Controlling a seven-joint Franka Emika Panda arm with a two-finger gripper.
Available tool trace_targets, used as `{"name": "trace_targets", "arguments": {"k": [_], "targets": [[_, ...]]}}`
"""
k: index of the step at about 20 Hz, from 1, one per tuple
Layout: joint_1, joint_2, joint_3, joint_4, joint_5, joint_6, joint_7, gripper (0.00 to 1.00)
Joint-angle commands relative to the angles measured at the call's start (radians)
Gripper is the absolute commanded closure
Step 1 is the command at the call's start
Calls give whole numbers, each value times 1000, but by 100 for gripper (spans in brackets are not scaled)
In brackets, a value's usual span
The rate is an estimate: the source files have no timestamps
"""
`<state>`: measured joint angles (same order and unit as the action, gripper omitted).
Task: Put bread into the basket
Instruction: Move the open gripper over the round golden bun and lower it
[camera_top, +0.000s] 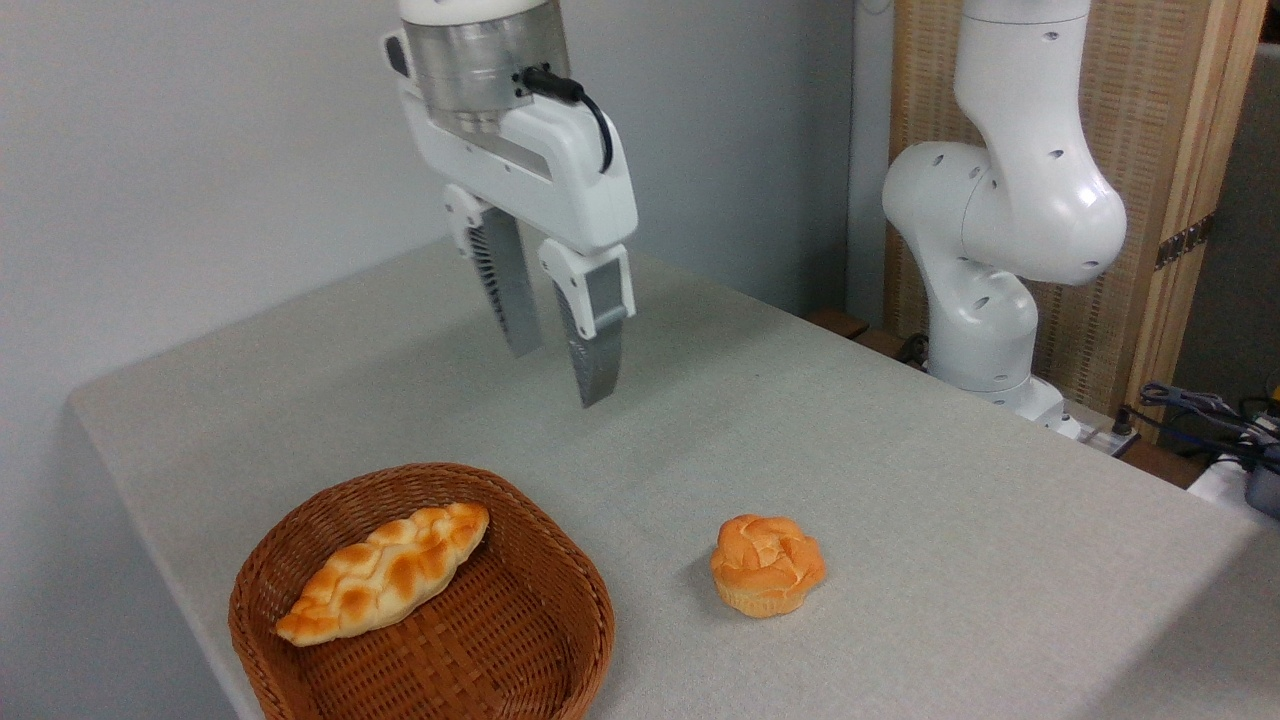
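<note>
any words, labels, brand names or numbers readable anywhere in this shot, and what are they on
None can be read. The gripper and the white arm show no lettering, and the bun, the long loaf, the basket and the table are unmarked. The gear at the right edge is too small to tell.

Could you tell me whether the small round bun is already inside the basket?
No, the small round bun sits on the bare table to the right of the basket, which holds only the long braided loaf.
</note>
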<state>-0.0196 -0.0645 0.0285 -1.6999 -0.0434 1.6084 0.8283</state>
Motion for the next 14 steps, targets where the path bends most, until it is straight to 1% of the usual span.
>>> {"name": "trace_targets", "arguments": {"k": [1, 3, 4, 5, 6, 7, 8, 9, 12, 14], "targets": [[-8, -147, 51, -211, -6, 34, 147, 0], [-8, -208, 67, -352, -3, 105, 231, 0], [-8, -233, 71, -424, 20, 155, 268, 0], [-8, -242, 74, -475, 63, 203, 288, 0], [-8, -244, 76, -504, 104, 231, 293, 0], [-8, -239, 77, -518, 132, 252, 296, 0], [-7, -235, 86, -535, 154, 284, 311, 0], [-7, -235, 109, -558, 168, 318, 336, 0], [-7, -232, 152, -607, 171, 386, 414, 0], [-7, -224, 157, -626, 174, 418, 419, 0]]}}
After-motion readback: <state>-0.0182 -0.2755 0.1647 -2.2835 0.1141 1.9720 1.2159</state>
